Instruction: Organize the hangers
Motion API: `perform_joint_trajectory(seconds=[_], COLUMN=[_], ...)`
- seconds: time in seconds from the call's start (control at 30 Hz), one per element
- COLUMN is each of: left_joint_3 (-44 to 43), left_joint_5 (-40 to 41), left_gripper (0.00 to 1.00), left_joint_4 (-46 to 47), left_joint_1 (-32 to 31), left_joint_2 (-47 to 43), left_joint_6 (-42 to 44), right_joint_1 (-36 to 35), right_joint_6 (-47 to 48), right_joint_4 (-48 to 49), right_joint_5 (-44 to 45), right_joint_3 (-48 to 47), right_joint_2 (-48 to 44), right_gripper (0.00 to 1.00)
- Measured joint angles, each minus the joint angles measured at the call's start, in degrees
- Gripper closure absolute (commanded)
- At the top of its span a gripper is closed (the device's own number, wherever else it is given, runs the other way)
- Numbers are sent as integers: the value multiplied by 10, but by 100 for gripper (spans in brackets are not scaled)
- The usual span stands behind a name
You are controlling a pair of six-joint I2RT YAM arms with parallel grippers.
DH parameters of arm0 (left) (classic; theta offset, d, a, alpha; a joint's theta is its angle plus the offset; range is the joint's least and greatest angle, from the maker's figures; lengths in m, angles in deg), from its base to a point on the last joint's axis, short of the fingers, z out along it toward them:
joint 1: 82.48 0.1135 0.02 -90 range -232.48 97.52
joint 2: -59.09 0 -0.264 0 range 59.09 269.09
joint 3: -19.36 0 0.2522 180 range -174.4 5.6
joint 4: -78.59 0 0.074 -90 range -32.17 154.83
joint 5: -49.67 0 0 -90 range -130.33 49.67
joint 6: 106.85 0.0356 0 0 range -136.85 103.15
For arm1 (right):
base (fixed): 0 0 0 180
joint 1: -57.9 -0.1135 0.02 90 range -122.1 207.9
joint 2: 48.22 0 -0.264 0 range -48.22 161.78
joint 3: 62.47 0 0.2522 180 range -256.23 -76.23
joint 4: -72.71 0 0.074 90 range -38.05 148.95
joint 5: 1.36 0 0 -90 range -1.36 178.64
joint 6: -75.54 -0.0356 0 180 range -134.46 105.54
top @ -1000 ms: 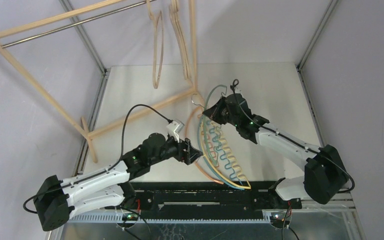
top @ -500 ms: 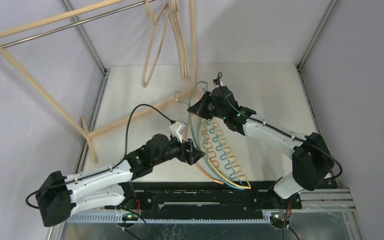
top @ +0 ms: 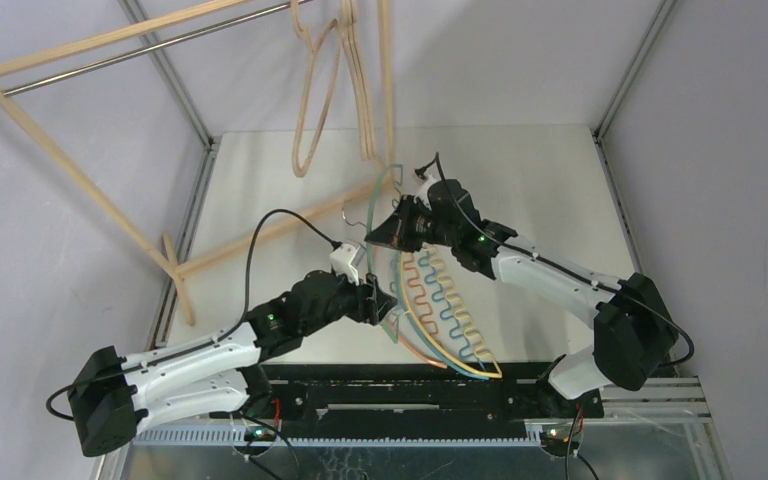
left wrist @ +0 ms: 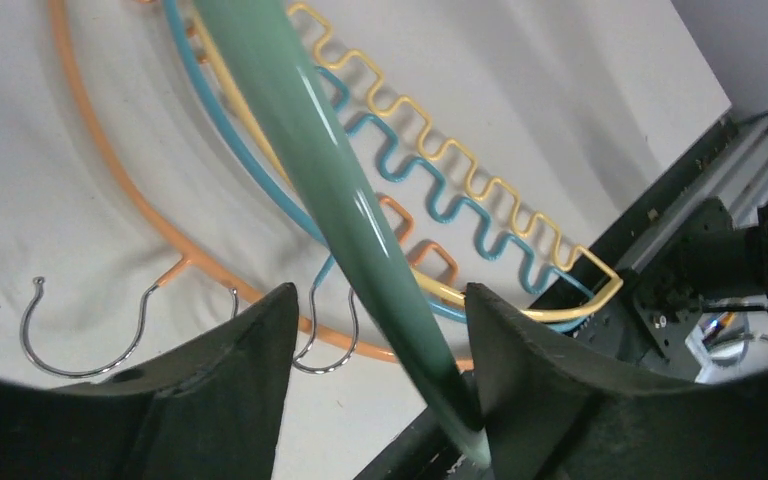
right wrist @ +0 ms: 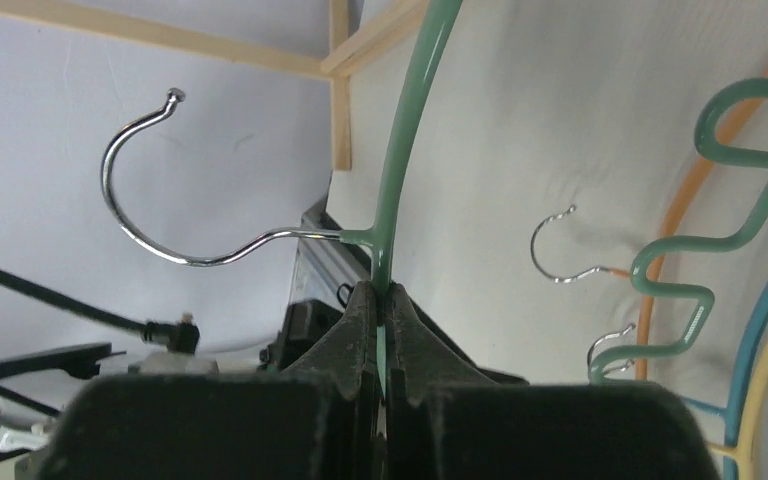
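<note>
Green hanger (right wrist: 406, 130) clamped in right tool (right wrist: 381, 292), its arm between parted left tool (left wrist: 378, 300)

**What the Views Kept Back**

Up close at the left wrist, the green hanger (left wrist: 300, 130) was a soft blur that ran off the top edge. Whether it touched either finger of the left gripper (left wrist: 378, 300) could not be told. The orange hanger (left wrist: 130, 200) was cut off there too. From above, the rack frame (top: 70, 165) and the hooks of the wood hangers (top: 365, 110) passed out of the top. At the right wrist, the right gripper (right wrist: 380, 290) showed only as two dark fingers.
</note>
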Motion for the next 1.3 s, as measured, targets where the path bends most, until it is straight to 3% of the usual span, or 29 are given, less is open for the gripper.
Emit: perform_joint_trajectory(seconds=[0.13, 0.27, 0.33, 0.57, 0.7, 0.8, 0.83, 1.03, 1.3], left_joint_3=[-4, -4, -4, -4, -15, -21, -22, -62, -189], left_joint_5=[25, 45, 59, 71, 97, 145, 170, 278, 405], left_gripper=[65, 82, 99, 100, 100, 100, 100, 100, 100], left_joint_4=[-11, -20, -30, -53, -111, -171, -196, -322, -452], left_joint_1=[0, 0, 0, 2, -6, -4, -3, 13, 39], left_joint_2=[0, 2, 2, -23, -59, -93, -108, -150, -173], left_joint_6=[0, -1, -6, 0, 9, 3, -2, -13, 7], right_joint_1=[-4, -6, -6, -5, 1, 12, 18, 72, 153], right_joint_6=[-15, -26, -28, -28, -32, -29, -27, 2, 36], right_joint_4=[16, 23, 24, 27, 32, 20, 13, -40, -87], right_joint_5=[-20, -38, -45, -58, -65, -66, -65, -44, -29], right_joint_3=[35, 46, 46, 46, 54, 72, 77, 93, 125], right_joint_2=[-17, -19, -20, -25, -29, -48, -56, -124, -226], right_gripper=[100, 100, 100, 100, 68, 36, 29, 21, 20])
